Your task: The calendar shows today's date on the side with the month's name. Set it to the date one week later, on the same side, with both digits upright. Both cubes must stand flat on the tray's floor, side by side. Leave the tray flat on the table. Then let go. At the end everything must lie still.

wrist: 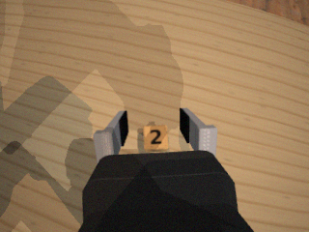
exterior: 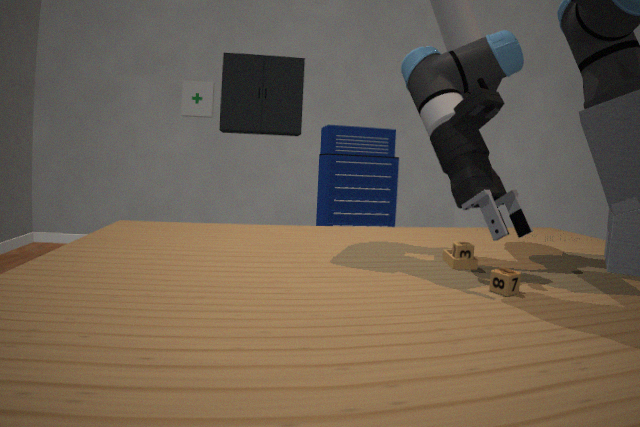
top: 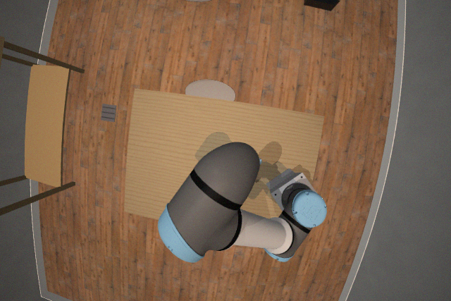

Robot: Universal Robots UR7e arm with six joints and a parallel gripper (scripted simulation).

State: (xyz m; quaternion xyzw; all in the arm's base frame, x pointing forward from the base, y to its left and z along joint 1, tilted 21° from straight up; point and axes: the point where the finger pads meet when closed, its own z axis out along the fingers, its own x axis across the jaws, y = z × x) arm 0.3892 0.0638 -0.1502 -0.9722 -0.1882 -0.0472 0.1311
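My gripper (exterior: pixel 510 235) (wrist: pixel 154 120) is open and empty, tilted above the table. A loose wooden cube (exterior: pixel 505 283) (wrist: pixel 155 137) stands flat on the table, outside the tray, below the fingers. In the exterior view it shows a sideways 8 and a 7 on its side faces; in the wrist view its top shows a 2. The small wooden tray (exterior: pixel 461 262) lies flat on the table behind it. The other cube (exterior: pixel 463 250) stands in the tray, with a 3 lying on its side facing the exterior camera. The arm hides tray and cubes in the top view. The month's name cannot be seen.
The wooden table (top: pixel 160 137) (exterior: pixel 232 319) carries the arm's shadows around the tray and the loose cube. The loose cube is close to the tray's near side in the exterior view. The robot's base column (exterior: pixel 615 153) stands at the right. A blue tool cabinet (exterior: pixel 357 179) stands beyond the table.
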